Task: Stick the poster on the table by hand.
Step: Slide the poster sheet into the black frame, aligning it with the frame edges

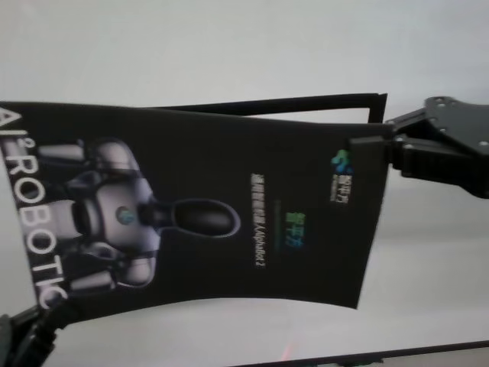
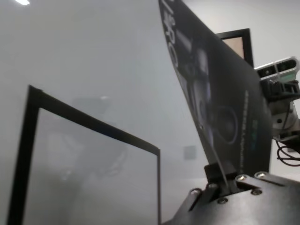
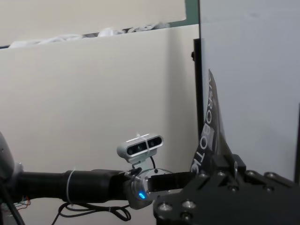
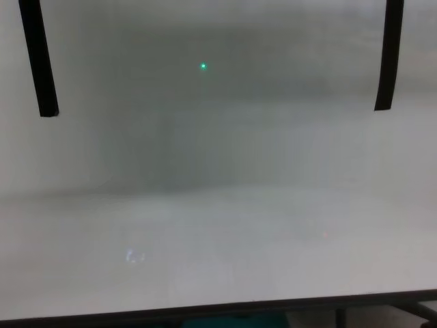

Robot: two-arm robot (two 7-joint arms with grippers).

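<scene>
The poster (image 1: 229, 206), a black glossy sheet with white "ROBOTIC" lettering and a grey-white robot picture, hangs slightly bowed above the pale table (image 1: 229, 46). My left gripper (image 1: 370, 143) is shut on the poster's far right corner. My right gripper (image 1: 34, 313) is shut on its near left corner, mostly hidden under the sheet. The left wrist view shows the left gripper (image 2: 220, 180) pinching the poster's (image 2: 220, 103) edge. The right wrist view shows the right gripper (image 3: 224, 164) clamped on the poster (image 3: 206, 136).
A thin black rectangular outline (image 1: 275, 103) is marked on the table behind the poster, also in the left wrist view (image 2: 93, 124). The chest view shows two narrow black strips (image 4: 37, 61) (image 4: 389, 55) and the table's dark front edge (image 4: 218, 306).
</scene>
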